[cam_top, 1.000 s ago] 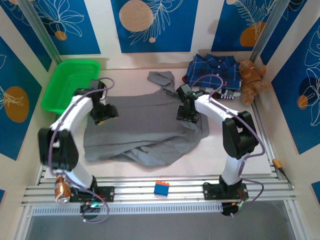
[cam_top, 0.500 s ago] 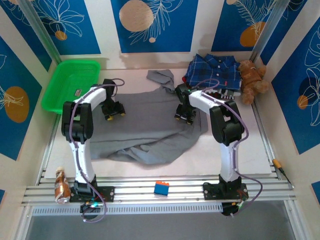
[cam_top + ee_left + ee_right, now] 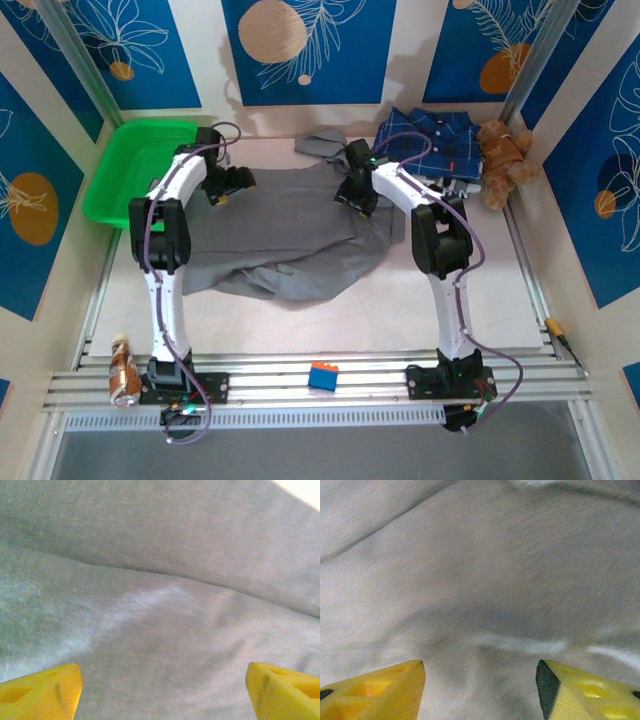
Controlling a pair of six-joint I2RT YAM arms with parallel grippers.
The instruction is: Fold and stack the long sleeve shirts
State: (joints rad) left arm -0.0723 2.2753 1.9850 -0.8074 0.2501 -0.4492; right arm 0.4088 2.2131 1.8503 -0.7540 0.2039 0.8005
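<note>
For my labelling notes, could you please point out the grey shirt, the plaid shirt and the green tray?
grey shirt (image 3: 280,230), top view, middle of body.
plaid shirt (image 3: 418,130), top view, front panel.
green tray (image 3: 125,175), top view, bare floor.

The grey shirt is matt woven cloth (finely textured up close), the green tray glossy plastic.

Grey shirt lay spread across the centre, mostly flat, near edge bunched into loose folds, 1 piece sticking out toward the back. Navy white-checked plaid shirt sat folded in the back-right corner, collar visible, just beside the grey one's far-right edge.
</note>
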